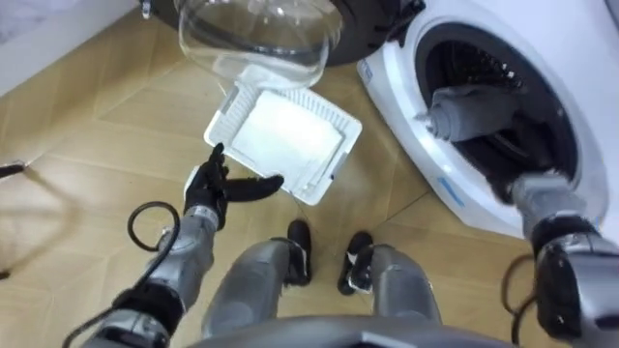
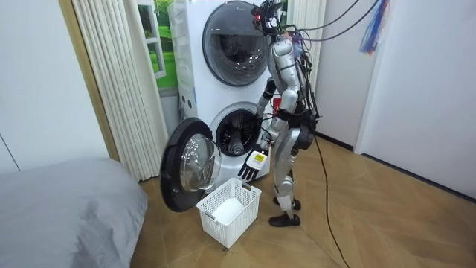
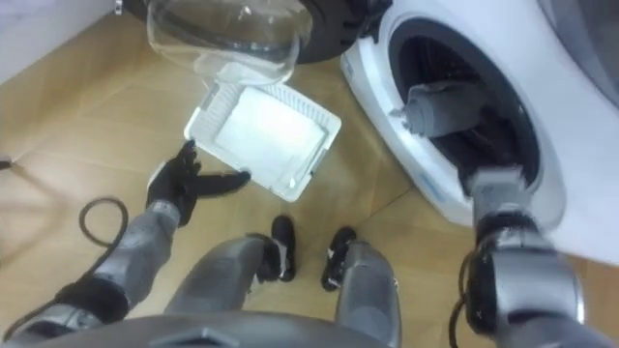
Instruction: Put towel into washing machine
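While the robot stands upright in front of two stacked washers, its right arm (image 1: pixel 546 198) reaches into the lower washer (image 1: pixel 397 97), whose round opening is on the right of the eye views. The grey towel (image 1: pixel 462 111) is in the drum mouth, bunched into a roll. It rests at the opening's lip and one end points left.

The right hand (image 1: pixel 498 155) is in the dark of the drum, just beside the towel. Can't tell whether it is clamped on the cloth or loose.

The left hand (image 1: pixel 218 184) hangs low on the left over the wood floor (image 1: pixel 87 145). Its fingers are apart and relaxed and it holds nothing. It sits just near of the basket's near-left corner.

The white basket (image 1: pixel 334 159) stands on the floor, left of the washer opening and far of the robot's feet. Its inside looks pale.

The glass door (image 1: pixel 256 39) is swung wide open at the far side, and in the eye views it overlaps the basket's far edge.

In the room view the door opens to the room view's left. The basket lies on the floor between the door and the robot, and the left hand hangs above its rim. The upper washer (image 2: pixel 234 45) is closed. A grey bed (image 2: pixel 67 208) fills the near left corner, with a pale curtain (image 2: pixel 119 82) behind the door.
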